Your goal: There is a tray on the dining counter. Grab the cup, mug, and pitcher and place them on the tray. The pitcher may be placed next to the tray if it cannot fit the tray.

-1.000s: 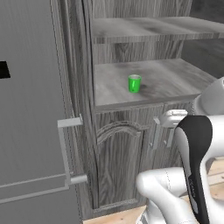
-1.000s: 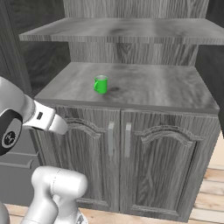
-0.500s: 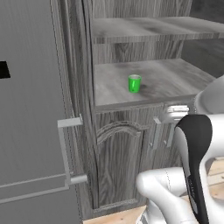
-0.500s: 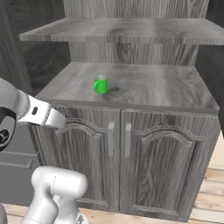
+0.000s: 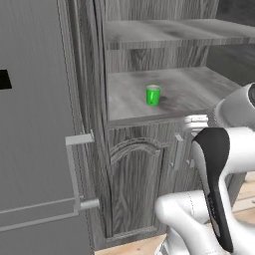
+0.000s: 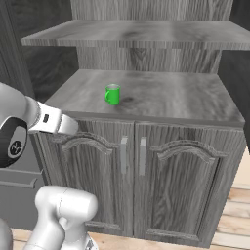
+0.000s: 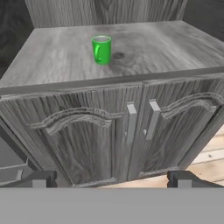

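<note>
Hand view: green mug (image 7: 101,50) is seen upright, handle toward the camera, on the wooden cabinet top (image 7: 52,57); gripper (image 7: 109,180) is held wide apart, empty, well short, presumably lined up for approach.

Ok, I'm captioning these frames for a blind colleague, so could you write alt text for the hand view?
A small bright green cylindrical mug stands upright on the grey wood-grain top of a cabinet counter, its handle turned toward the camera. Below are two arched cabinet doors with pale vertical handles at the centre. The open pincer is low in front, well short of the mug.
</note>
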### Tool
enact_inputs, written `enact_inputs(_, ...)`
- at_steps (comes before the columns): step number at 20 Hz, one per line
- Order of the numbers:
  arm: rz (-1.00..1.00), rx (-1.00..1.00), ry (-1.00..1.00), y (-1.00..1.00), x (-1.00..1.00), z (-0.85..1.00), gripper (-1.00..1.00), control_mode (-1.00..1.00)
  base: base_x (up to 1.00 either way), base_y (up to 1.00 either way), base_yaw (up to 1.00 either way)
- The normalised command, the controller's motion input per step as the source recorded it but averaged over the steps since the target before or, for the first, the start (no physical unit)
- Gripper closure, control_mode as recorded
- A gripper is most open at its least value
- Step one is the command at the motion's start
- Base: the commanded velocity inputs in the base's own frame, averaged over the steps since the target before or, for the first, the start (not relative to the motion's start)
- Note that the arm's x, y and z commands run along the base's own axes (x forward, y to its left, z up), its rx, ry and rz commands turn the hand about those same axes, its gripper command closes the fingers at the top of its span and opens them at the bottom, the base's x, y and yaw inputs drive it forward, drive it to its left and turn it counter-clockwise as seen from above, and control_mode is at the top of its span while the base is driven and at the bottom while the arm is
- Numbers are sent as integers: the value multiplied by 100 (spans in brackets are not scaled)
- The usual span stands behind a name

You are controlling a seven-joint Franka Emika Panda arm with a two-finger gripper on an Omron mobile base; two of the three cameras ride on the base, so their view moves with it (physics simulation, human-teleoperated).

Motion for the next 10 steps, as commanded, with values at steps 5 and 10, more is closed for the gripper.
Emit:
enact_inputs(5, 0, 0, 0, 0, 43, 0, -100, -100, 0, 0, 0)
enact_inputs(10, 0, 0, 0, 0, 41, 0, -100, -100, 0, 0, 0)
